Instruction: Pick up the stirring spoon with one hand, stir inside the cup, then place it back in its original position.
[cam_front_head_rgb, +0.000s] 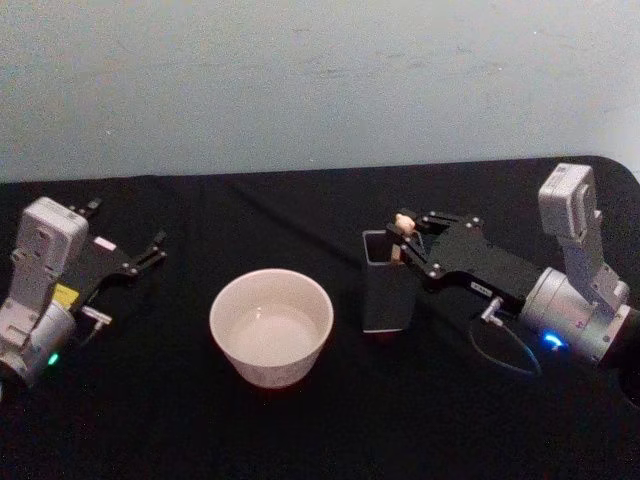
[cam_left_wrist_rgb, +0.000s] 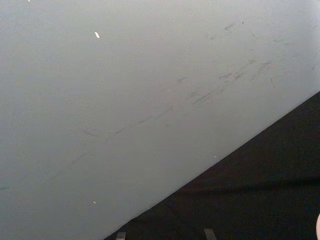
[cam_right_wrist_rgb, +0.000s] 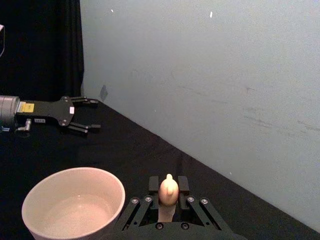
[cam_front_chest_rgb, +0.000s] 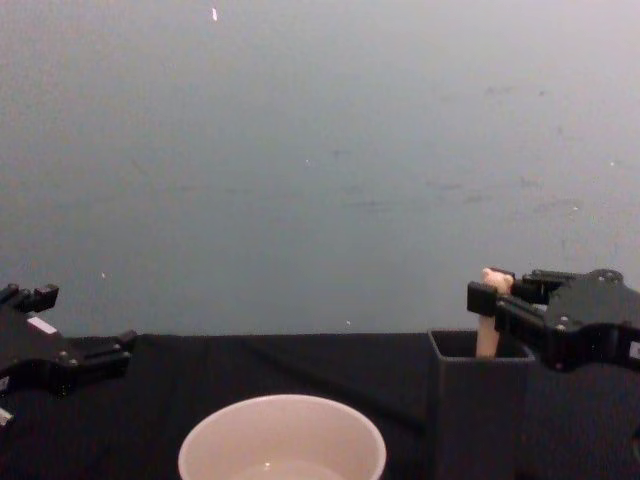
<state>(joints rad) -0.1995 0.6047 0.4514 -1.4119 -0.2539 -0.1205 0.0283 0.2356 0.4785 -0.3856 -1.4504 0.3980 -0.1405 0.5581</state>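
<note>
The stirring spoon (cam_front_head_rgb: 404, 221) stands upright in a dark grey square holder (cam_front_head_rgb: 385, 295), with its pale peach bear-head top (cam_right_wrist_rgb: 168, 189) sticking out above the rim. My right gripper (cam_front_head_rgb: 402, 232) reaches in from the right and is shut on that handle (cam_front_chest_rgb: 487, 340) just over the holder (cam_front_chest_rgb: 475, 410). Left of the holder stands the cream cup (cam_front_head_rgb: 270, 365), and the spoon's bowl is hidden inside the holder. The cup (cam_right_wrist_rgb: 117, 210) (cam_front_chest_rgb: 282, 402) holds what looks like a little clear liquid. My left gripper (cam_front_head_rgb: 128, 228) rests open at the far left, well away from the cup.
A black cloth covers the table (cam_front_head_rgb: 320, 430), and a pale wall (cam_front_chest_rgb: 320, 150) runs along its far edge. There is bare cloth between the left gripper (cam_right_wrist_rgb: 89, 114) (cam_front_chest_rgb: 85, 320) and the cup. A cable loop (cam_front_head_rgb: 505, 355) hangs below my right wrist.
</note>
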